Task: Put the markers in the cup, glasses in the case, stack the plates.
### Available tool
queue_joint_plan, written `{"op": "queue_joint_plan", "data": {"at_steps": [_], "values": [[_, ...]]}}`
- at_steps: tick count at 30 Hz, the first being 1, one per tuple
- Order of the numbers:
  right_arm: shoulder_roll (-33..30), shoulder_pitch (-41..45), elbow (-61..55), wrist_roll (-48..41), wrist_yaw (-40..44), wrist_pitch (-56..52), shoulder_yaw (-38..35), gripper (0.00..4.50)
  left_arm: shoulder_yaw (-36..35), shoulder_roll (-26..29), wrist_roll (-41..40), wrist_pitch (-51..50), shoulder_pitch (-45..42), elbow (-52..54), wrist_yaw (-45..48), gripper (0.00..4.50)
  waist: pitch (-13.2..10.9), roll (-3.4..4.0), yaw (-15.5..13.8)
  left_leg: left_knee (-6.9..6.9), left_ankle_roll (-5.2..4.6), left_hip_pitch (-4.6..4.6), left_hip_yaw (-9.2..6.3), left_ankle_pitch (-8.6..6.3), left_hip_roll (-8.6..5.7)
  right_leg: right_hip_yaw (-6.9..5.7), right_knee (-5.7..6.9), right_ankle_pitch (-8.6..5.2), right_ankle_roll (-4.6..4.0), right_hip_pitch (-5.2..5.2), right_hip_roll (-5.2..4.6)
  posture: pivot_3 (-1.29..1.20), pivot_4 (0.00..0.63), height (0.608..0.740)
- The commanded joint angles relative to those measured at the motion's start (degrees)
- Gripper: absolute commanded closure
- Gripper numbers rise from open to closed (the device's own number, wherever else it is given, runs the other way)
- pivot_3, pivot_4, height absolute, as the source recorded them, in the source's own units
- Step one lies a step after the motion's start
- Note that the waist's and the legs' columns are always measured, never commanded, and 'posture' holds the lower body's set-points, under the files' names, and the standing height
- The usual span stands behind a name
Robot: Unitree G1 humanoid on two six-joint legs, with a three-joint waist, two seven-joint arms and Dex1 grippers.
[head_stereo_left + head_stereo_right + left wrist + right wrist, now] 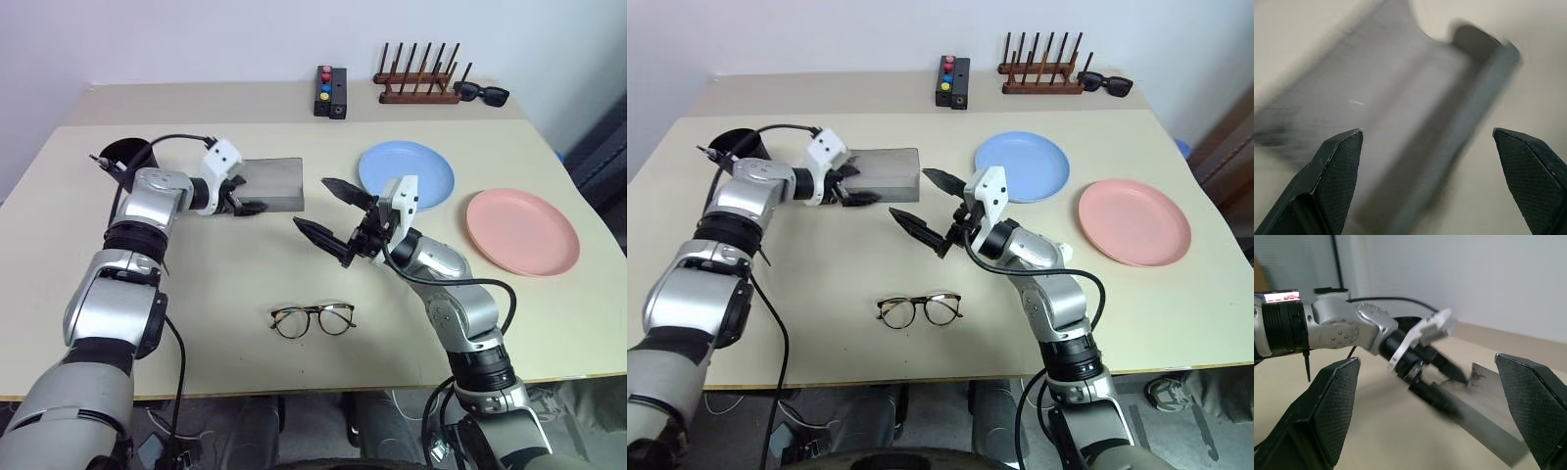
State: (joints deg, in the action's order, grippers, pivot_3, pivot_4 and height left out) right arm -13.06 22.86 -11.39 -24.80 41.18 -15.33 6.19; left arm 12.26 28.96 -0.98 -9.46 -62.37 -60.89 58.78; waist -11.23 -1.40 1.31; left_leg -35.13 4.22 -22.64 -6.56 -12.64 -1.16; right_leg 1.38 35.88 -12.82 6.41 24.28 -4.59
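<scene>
The grey case (269,184) lies open on the bench (225,323), and everything else is placed from it. The left gripper (242,199) sits at the case's near left end, jaws spread wide and empty, pointing along its lid. The right gripper (328,215) hangs just off the case's right end, above the bench, jaws also wide with nothing between them. The glasses (313,319) rest well in front of the case, nearer the robot, lenses up and arms folded. The black cup (125,157) stands just left of the case behind the left arm; I cannot make out the markers. The blue plate (431,162) is to the case's right, the pink plate (524,232) farther right again, the two apart and unstacked.

The likely risk lies in handling the open case: the case is smooth and loose on the bench, so a push from one side may slide or spin it, and the two grippers are close enough to knock each other.
</scene>
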Motion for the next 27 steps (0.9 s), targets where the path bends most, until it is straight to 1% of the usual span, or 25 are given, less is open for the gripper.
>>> {"op": "queue_joint_plan", "data": {"at_steps": [1, 2, 4, 6, 10, 11, 15, 19, 21, 23, 24, 25, 27], "values": [[-1.8, -0.8, -3.9, -0.1, -0.8, 0.0, -1.7, 0.0, 0.2, -0.3, 2.3, 2.6, -3.0, -3.8, 3.7, 0.16, 0.0, -0.01, 0.1, 0.0, 0.0, 0.0, 0.0, 0.0, 0.0, 0.0, 0.01, 0.0, 0.0, 0.01, 0.0, 0.0, 0.15, 0.74], [-2.4, -1.2, -4.2, 0.0, -0.9, 0.0, -1.9, 0.0, 0.2, -0.6, 2.8, 2.8, -3.3, -4.7, 4.0, 0.39, 0.0, -0.01, 0.0, 0.0, 0.0, -0.01, 0.0, 0.0, 0.0, 0.0, 0.01, 0.0, 0.0, 0.01, 0.0, 0.0, 0.15, 0.74], [-3.6, -1.9, -4.7, 0.0, -0.9, -0.2, -2.4, 0.0, -0.1, -1.0, 3.3, 3.1, -3.8, -6.1, 5.2, 1.03, 0.0, -0.01, 0.0, -0.01, -0.01, 0.0, 0.0, 0.0, 0.0, 0.0, 0.01, -0.01, 0.01, 0.01, 0.0, 0.0, 0.15, 0.74], [-5.1, -2.8, -5.1, 0.2, -0.7, -0.7, -2.4, 0.0, -0.3, -1.2, 3.8, 3.7, -4.0, -6.8, 6.2, 1.98, 0.0, -0.01, 0.0, -0.01, -0.01, 0.0, 0.0, 0.0, 0.0, 0.0, 0.01, -0.03, 0.04, 0.01, 0.0, 0.0, 0.15, 0.74], [-8.7, -4.3, -5.2, 1.8, 0.7, -0.9, -1.8, 0.0, -0.9, -1.8, 4.5, 4.7, -3.7, -7.3, 6.3, 4.09, 0.0, -0.01, -0.2, -0.03, -0.01, -0.03, 0.0, 0.0, 0.0, 0.0, 0.01, -0.03, 0.05, 0.01, 0.0, 0.0, 0.15, 0.74], [-9.5, -4.6, -5.1, 2.0, 1.0, -0.8, -1.9, 0.0, -0.9, -1.8, 4.6, 5.3, -3.4, -7.0, 6.5, 4.46, 0.0, -0.02, -0.2, -0.04, -0.01, -0.03, -0.01, 0.0, 0.0, 0.0, 0.01, -0.03, 0.05, 0.01, -0.01, 0.0, 0.15, 0.74], [-11.4, -4.7, -4.6, 2.1, 1.8, -0.5, -3.1, 0.0, -1.6, -1.8, 3.9, 7.6, -1.9, -4.9, 8.8, 4.46, 0.0, -0.01, -0.1, -0.05, -0.01, -0.03, -0.01, 0.0, 0.0, 0.0, 0.02, -0.03, 0.06, 0.0, 0.0, 0.0, 0.15, 0.74], [-12.9, -5.0, -4.4, 2.0, 2.5, -0.4, -3.9, 0.0, -2.3, -1.3, 1.5, 8.9, 1.0, 1.4, 16.2, 4.46, 0.0, -0.01, -0.1, -0.04, -0.01, -0.04, -0.01, -0.01, 0.0, 0.0, 0.02, -0.02, 0.02, 0.01, 0.0, 0.0, 0.15, 0.74], [-13.8, -5.3, -4.5, 1.8, 3.0, -0.6, -4.3, 0.0, -1.5, -0.3, 0.4, 7.5, 4.4, 8.3, 21.2, 4.46, 0.0, -0.01, -0.1, -0.04, -0.01, -0.04, -0.01, -0.01, 0.0, 0.0, 0.02, 0.01, -0.01, 0.01, -0.01, 0.0, 0.15, 0.74], [-14.6, -5.7, -4.7, 1.6, 3.5, -0.9, -4.7, 0.0, -0.5, 0.8, -0.8, 4.5, 8.8, 17.5, 25.2, 4.46, 0.0, 0.01, 0.0, -0.03, -0.02, -0.04, 0.0, -0.01, 0.01, 0.02, 0.01, 0.01, -0.03, 0.01, -0.01, 0.0, 0.15, 0.74], [-15.0, -5.9, -4.8, 1.5, 3.7, -1.0, -4.9, 0.0, 0.5, 1.8, -1.5, 2.7, 11.9, 23.8, 27.3, 4.46, 0.0, 0.02, 0.0, -0.03, -0.02, -0.04, -0.01, -0.01, 0.01, 0.02, 0.02, 0.01, -0.03, 0.01, -0.01, 0.0, 0.15, 0.74], [-15.3, -6.1, -5.0, 1.4, 3.9, -1.2, -5.0, 0.0, 1.4, 2.7, -1.8, 1.2, 14.8, 29.6, 28.7, 4.46, 0.0, 0.04, 0.2, -0.03, -0.02, -0.03, 0.0, -0.01, 0.01, 0.02, 0.02, 0.01, -0.04, 0.01, -0.01, 0.0, 0.15, 0.74], [-15.6, -6.4, -5.1, 1.3, 4.1, -1.2, -5.0, 0.0, 2.5, 4.1, -1.5, -1.1, 18.4, 37.2, 28.9, 4.46, 0.0, 0.05, 0.2, -0.02, -0.03, -0.03, 0.0, -0.01, 0.02, 0.04, 0.03, 0.0, -0.05, 0.01, -0.01, 0.0, 0.15, 0.74]]}}
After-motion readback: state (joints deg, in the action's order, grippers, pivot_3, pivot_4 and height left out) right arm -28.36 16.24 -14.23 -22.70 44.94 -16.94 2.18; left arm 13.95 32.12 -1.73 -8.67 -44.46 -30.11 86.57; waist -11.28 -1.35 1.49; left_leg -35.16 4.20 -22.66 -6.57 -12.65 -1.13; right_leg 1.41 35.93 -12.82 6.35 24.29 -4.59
